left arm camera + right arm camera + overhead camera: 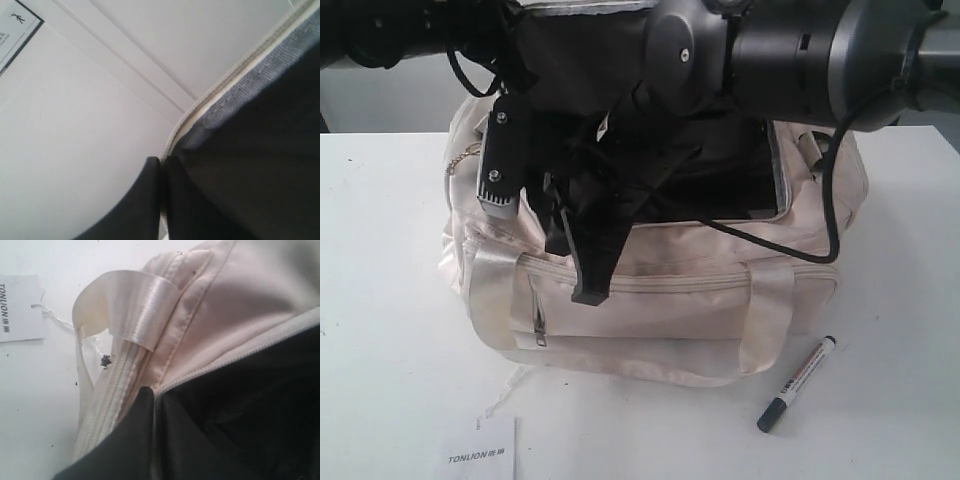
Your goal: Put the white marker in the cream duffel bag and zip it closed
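Note:
The cream duffel bag stands mid-table with its top zipper open and the black lining showing. The white marker lies on the table in front of the bag's right end, apart from both grippers. My right gripper is shut on the front zipper edge of the opening, beside a satin strap handle; in the exterior view its black fingers hang at the bag's front rim. My left gripper is shut on another stretch of the zipper edge, lining beside it.
A white TONLION tag lies on the table in front of the bag's left end, tied on by a thin string. Both arms and a black cable crowd the space above the opening. A side pocket zipper pull hangs on the front.

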Robot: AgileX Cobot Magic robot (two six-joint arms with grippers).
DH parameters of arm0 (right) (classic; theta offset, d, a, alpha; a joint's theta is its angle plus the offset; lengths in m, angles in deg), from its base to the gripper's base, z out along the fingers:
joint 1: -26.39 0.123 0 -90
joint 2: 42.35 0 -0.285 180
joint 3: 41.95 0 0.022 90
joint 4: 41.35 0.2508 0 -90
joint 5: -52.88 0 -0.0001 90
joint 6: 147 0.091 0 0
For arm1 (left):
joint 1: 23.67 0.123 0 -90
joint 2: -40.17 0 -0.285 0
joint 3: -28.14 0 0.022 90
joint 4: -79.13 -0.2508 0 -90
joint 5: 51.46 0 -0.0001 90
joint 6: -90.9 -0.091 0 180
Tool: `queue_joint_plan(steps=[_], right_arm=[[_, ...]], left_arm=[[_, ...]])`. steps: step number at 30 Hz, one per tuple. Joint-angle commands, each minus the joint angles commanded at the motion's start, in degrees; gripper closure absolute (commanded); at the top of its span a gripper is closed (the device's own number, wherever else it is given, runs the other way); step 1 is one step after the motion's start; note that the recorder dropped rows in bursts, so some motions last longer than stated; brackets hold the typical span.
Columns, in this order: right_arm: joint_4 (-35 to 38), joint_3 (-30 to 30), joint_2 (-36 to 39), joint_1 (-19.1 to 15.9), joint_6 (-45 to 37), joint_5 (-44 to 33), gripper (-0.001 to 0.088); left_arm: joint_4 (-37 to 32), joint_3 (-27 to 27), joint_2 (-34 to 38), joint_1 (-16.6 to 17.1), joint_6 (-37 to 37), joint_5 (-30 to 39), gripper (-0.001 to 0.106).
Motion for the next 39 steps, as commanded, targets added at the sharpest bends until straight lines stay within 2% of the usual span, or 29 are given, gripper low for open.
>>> queue_joint_plan(steps=[13, 31, 39], right_arm=[[0.0, 0.0, -1.1, 0.0, -4.4, -0.8, 0.0868], [0.0, 0.0, -1.1, 0.0, -4.4, 0.9, 0.0868], [0.4, 0.0, -0.3, 0.0, -4.4, 2.1, 0.0868]], left_arm=[[0.1, 0.0, 3.9, 0.5, 0.0, -2.1, 0.105], [0.5, 0.0, 4.7, 1.0, 0.3, -0.8, 0.105], [0.5, 0.0, 4.8, 1.0, 0.4, 4.1, 0.105]])
